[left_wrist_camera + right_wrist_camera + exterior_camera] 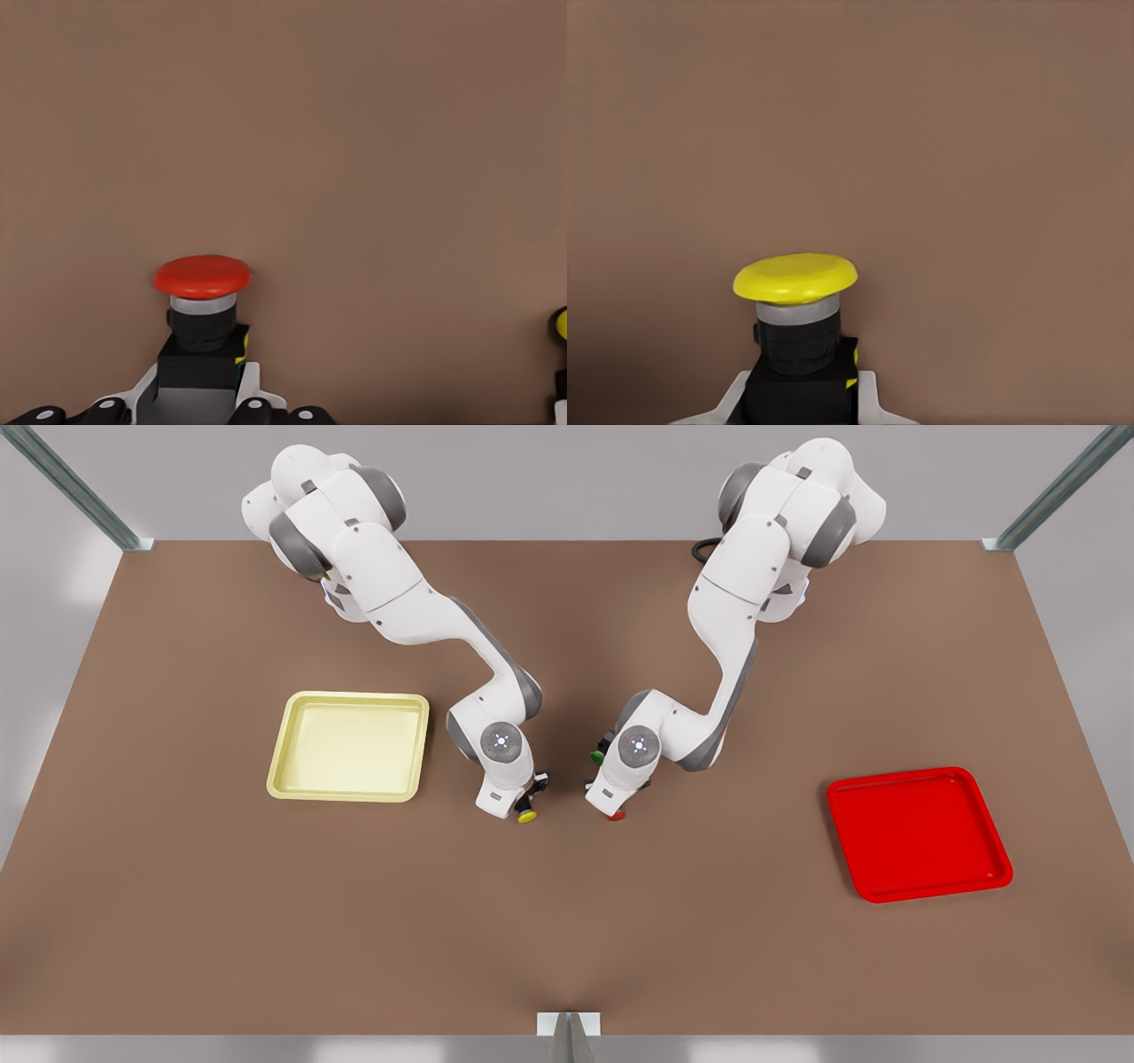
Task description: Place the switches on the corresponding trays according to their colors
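Observation:
In the front view, the arm on the left carries my right gripper [521,808], which is shut on the yellow-capped switch [527,816] just right of the pale yellow tray [292,717]. The right wrist view has that switch [796,279] upright, its black body between the white fingers [866,394]. My left gripper [611,809], on the front view's right arm, is shut on the red-capped switch [616,815]. Seen from the left wrist, the red switch [202,275] stands between the fingers [253,382]. The red tray [992,841] lies far to the front view's right.
A green-capped switch [597,757] sits on the brown table [567,939] just behind the left gripper's hand. The two grippers are close together at the table's middle. The yellow switch [560,324] peeks in at the edge of the left wrist view.

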Tool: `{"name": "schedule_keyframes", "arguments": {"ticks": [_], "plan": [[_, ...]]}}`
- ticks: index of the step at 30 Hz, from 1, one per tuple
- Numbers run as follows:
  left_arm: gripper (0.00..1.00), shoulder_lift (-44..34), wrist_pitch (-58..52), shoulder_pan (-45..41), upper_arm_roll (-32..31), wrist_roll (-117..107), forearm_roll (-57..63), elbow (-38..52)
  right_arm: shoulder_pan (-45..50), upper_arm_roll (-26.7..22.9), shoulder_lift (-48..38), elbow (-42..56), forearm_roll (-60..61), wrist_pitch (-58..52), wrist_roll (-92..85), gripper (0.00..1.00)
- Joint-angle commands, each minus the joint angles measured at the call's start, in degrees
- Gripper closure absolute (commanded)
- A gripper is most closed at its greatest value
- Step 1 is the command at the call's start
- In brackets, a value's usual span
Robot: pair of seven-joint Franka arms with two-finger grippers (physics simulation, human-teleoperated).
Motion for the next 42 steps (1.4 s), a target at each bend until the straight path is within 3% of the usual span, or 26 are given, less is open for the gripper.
{"name": "schedule_keyframes", "arguments": {"ticks": [1, 12, 16, 21, 33, 34, 36, 37, 38, 40, 42], "plan": [[0.49, 0.0, 0.0, 0.0, 0.0, 0.0, -0.3, 0.0, 0.0, 0.0, 0.0, 0.1, -0.2, -0.1, 0.2, 0.52], [0.49, -1.8, -2.2, 0.2, 0.7, 0.4, -0.4, 0.4, -3.2, -0.4, -6.5, -4.0, -0.4, -2.3, -0.9, 0.52], [0.49, -6.4, -11.9, 0.7, 7.5, 9.0, -0.6, 1.0, -5.6, -0.4, -9.8, -8.3, -2.6, -2.2, -1.2, 0.52], [0.49, -7.9, -18.9, 1.3, 22.9, 34.2, -3.4, 0.8, -9.4, -0.4, -16.8, -17.3, -6.7, -1.6, -1.4, 0.52], [0.47, -4.0, -15.5, 30.9, 26.0, 76.1, -2.9, 0.7, -16.5, -0.5, -25.2, -34.9, -8.7, 0.8, -4.9, 0.48], [0.45, -2.6, -15.4, 32.1, 26.0, 76.1, -2.9, 0.7, -17.0, -0.5, -25.8, -36.2, -8.8, 0.8, -4.9, 0.48], [0.00, -0.7, -14.6, 32.9, 25.9, 76.1, -3.5, 0.9, -17.3, -0.6, -27.2, -39.5, -8.8, 1.0, -4.9, 0.48], [0.00, 0.3, -14.1, 32.9, 25.9, 76.1, -3.9, 0.9, -17.4, -1.1, -27.5, -40.2, -8.8, 1.0, -4.9, 0.47], [0.00, 0.6, -13.8, 32.9, 25.8, 76.1, -4.6, 0.9, -17.8, -1.2, -27.5, -40.5, -8.8, 1.0, -4.9, 0.40], [0.00, 0.5, -13.9, 32.9, 25.8, 76.1, -4.6, 0.9, -18.4, -1.2, -27.5, -40.6, -8.9, 1.0, -4.9, 0.19], [0.00, 0.3, -14.0, 32.8, 25.8, 76.1, -4.5, 0.9, -18.6, -1.5, -27.5, -40.5, -8.9, 0.9, -4.9, 0.13]]}}
